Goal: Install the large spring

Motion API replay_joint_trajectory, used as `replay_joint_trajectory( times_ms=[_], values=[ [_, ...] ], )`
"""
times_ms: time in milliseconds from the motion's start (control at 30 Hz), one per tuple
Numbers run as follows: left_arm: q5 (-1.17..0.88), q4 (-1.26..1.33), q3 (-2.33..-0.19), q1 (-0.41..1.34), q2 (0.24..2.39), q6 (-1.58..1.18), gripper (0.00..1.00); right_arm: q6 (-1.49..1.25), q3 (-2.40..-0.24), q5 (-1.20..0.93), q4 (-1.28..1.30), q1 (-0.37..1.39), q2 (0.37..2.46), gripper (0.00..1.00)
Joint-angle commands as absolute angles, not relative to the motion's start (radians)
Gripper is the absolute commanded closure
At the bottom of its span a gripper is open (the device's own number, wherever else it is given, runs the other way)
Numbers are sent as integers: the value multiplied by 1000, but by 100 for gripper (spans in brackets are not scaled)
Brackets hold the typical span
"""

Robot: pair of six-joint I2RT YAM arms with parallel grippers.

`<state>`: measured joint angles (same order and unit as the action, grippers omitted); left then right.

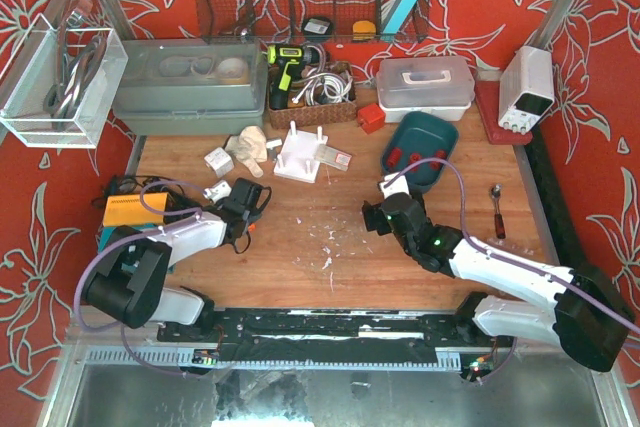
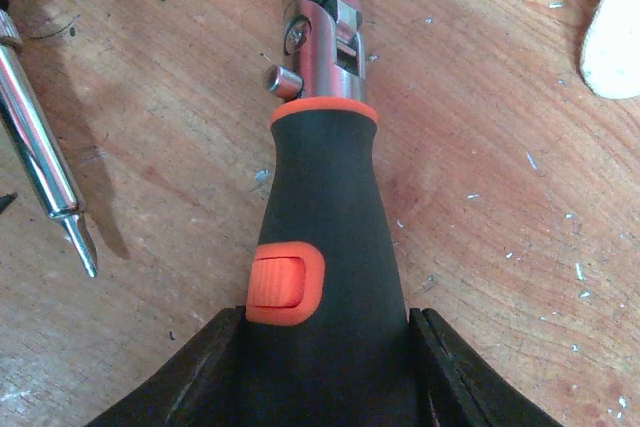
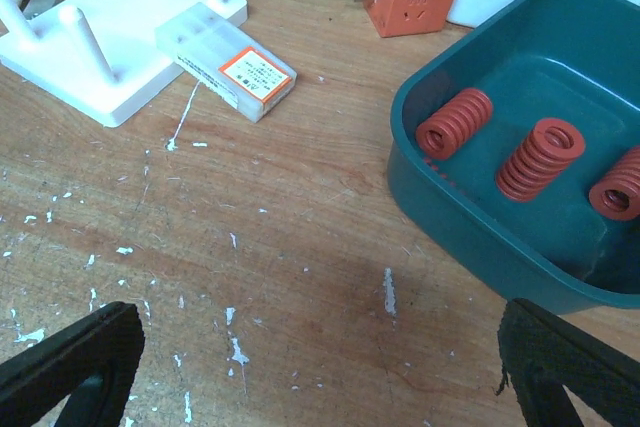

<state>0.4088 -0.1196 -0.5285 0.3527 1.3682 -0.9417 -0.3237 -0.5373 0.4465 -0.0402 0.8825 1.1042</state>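
Showing three red coil springs point(image 3: 540, 159) lying in teal tub point(image 3: 470, 237); hovering right gripper point(image 3: 320, 367), spread wide, over tabletop point(image 3: 300, 247) beside tub's wall; clamping screwdriver handle point(image 2: 320, 197) in left gripper point(image 2: 325, 372).

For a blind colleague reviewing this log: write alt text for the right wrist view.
Three red springs sit in a teal bin at right on a wooden table, beyond the open right gripper. A white peg stand and a small labelled box lie upper left.

Fingers point(image 3: 70, 372) spread wide over scratched bench point(image 3: 300, 277), teal bin point(image 3: 450, 207) with three red springs point(image 3: 540, 159) seen ahead right, white peg stand point(image 3: 110, 57) and labelled box point(image 3: 230, 72) ahead left
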Motion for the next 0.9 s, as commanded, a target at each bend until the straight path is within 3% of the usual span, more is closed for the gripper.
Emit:
replay_joint_trajectory(
  times_ms=[0, 267, 400, 600, 767, 867],
  values=[
    [463, -106, -545, 339, 1380, -969, 67, -324, -555, 479, -22, 892, 1093, 3],
    [467, -127, -551, 337, 1314, -947, 23, -334, -553, 511, -32, 892, 1097, 2],
    [462, -167, -577, 337, 1248, -915, 8, -348, -554, 563, -38, 892, 1100, 1],
    [297, 14, -578, 359, 1128, -632, 0, -339, -544, 612, -128, 892, 1151, 1],
    [86, 192, -526, 406, 1062, -515, 0, -301, -748, 646, 83, 891, 1222, 1],
    [6, 317, -468, 455, 1042, -460, 0, -171, -845, 532, 109, 880, 1284, 1]
  ],
)
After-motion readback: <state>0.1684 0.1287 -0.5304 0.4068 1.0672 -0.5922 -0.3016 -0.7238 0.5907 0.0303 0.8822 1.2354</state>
